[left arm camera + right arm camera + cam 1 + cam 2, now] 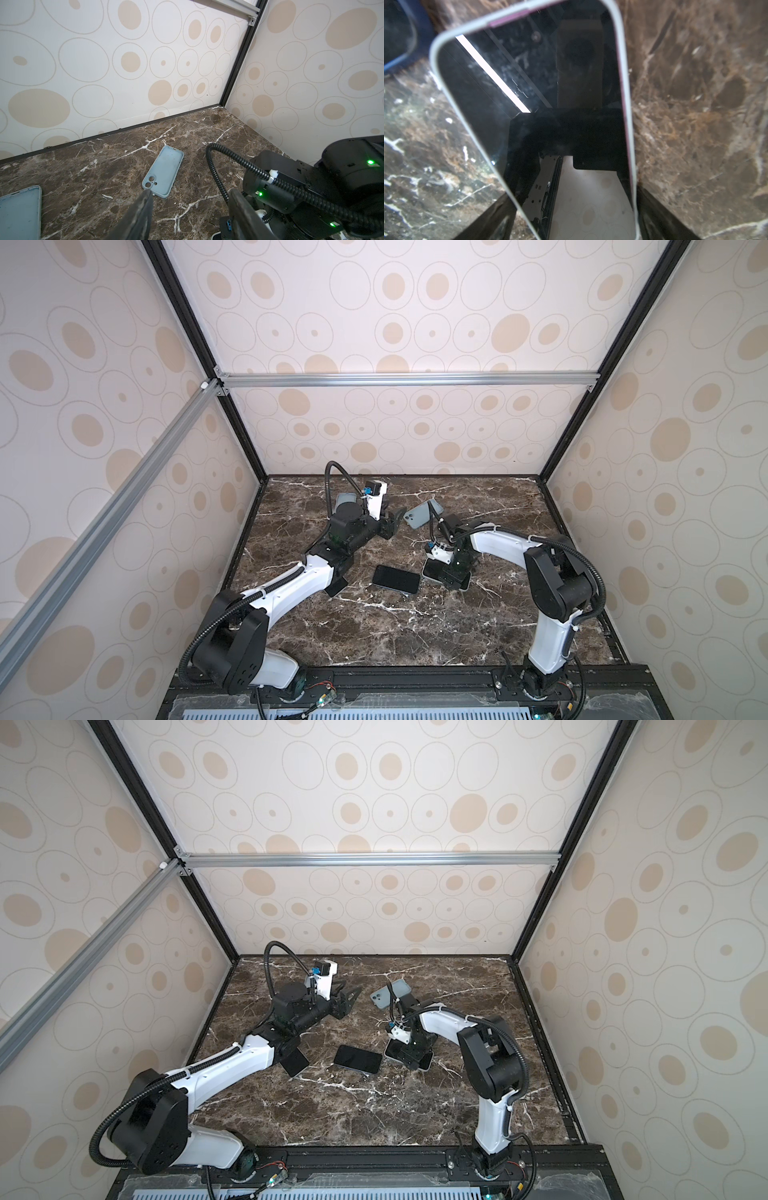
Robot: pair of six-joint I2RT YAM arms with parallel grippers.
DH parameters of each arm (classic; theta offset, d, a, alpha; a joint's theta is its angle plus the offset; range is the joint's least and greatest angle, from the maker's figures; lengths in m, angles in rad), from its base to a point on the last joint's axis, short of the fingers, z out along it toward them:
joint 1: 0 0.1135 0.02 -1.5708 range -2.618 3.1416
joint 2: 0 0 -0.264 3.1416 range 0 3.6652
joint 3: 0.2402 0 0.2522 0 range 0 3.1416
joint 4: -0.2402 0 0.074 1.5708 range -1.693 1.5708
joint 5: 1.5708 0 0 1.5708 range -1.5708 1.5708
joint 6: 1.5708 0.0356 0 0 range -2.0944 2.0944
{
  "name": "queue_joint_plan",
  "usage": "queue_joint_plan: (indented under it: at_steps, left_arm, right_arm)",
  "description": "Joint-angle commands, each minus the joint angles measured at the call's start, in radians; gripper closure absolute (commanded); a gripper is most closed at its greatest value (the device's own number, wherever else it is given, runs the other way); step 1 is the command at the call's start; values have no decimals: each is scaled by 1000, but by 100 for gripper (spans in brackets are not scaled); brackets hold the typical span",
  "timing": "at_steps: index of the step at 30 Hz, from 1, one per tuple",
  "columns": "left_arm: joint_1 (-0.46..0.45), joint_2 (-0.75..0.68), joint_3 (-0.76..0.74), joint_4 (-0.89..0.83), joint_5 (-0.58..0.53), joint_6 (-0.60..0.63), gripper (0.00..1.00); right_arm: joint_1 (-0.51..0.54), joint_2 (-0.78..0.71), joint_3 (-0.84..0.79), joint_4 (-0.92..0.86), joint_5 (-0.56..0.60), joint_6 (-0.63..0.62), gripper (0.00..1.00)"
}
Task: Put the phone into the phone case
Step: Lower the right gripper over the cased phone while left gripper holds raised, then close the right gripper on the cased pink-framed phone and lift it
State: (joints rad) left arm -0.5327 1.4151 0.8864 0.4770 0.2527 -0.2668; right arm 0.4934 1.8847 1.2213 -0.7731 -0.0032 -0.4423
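Observation:
A phone [529,93] with a white rim and a dark screen lies face up on the marble table [374,630]. In both top views its left end and near-right corner show under my right gripper [455,580] [415,1058]. My right gripper [575,191] stands over the phone with a fingertip against each long edge. The empty pale blue phone case [422,516] [388,992] [164,172] lies hollow side up farther back. My left gripper [397,518] [351,994] [191,192] hangs open just left of the case, holding nothing.
A second dark phone [395,578] [358,1058] lies left of the gripped one, its corner [396,31] close by. A dark flat thing [336,587] sticks out under the left forearm. Another pale blue flat item [345,499] [19,212] lies behind the left arm. Walls enclose three sides.

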Motion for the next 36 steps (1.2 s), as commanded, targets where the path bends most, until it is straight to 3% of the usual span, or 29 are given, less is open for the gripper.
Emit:
queue_joint_plan:
  at_steps: [1,36]
  left_arm:
    - [6,-5,1,34,11,-17,42]
    - [-14,-3,-6,53,15,-66,43]
  right_arm:
    - [4,45,-9,-54,2,2,11]
    - [2,47,2,-77,45,49,19]
